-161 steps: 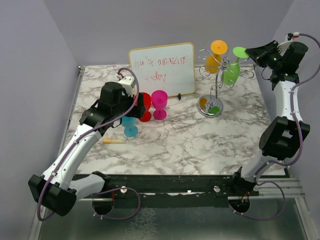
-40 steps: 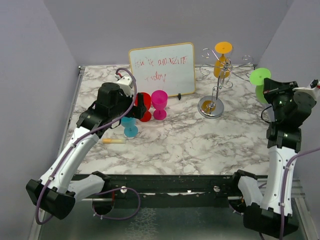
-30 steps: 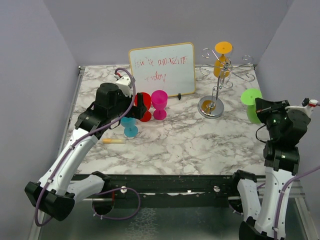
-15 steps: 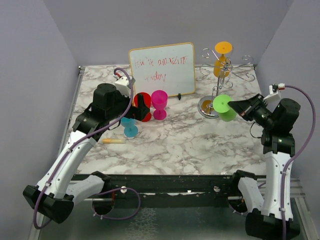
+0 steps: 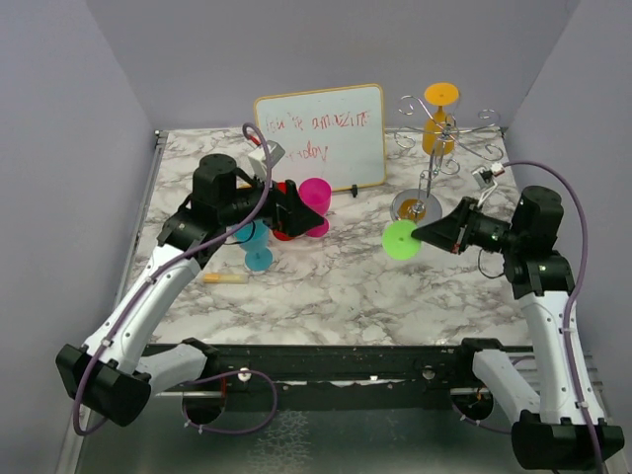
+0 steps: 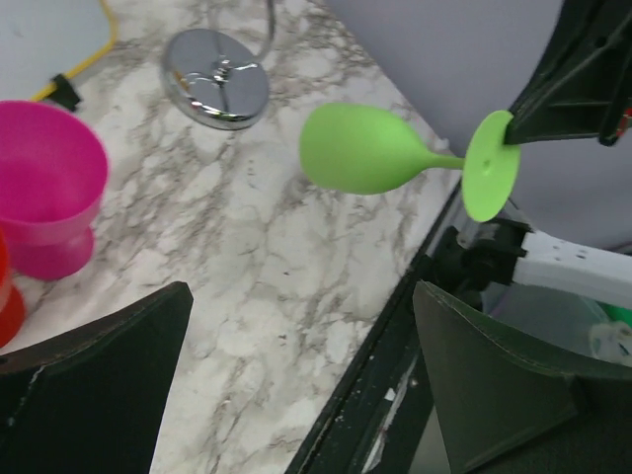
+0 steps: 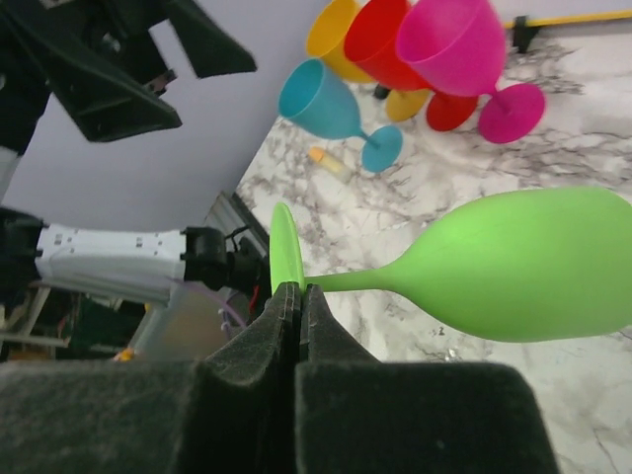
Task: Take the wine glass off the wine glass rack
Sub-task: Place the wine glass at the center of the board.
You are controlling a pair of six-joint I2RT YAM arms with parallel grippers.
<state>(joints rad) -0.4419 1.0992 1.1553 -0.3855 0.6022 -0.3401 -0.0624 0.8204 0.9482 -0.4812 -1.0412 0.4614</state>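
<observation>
R gripper point(image 7: 299, 296) clamped on green wine glass point(image 7: 513, 267) foot, glass upside down, near-left of rack point(image 5: 413, 206), prob. off table point(image 5: 336, 281); L gripper point(image 6: 301, 291) jaws wide apart.

left arm: raised from my base, bent at the elbow | left gripper point(image 5: 299, 209): fingers spread wide, empty, pointing right | right arm: upright, wrist turned left | right gripper point(image 5: 423, 234): pinched tight on the green wine glass point(image 5: 400, 240), at its foot

A smooth, matt green plastic wine glass point(image 6: 360, 148); a shiny polished-metal wine glass rack point(image 6: 215, 79); a marble-patterned tabletop point(image 5: 336, 286).
</observation>
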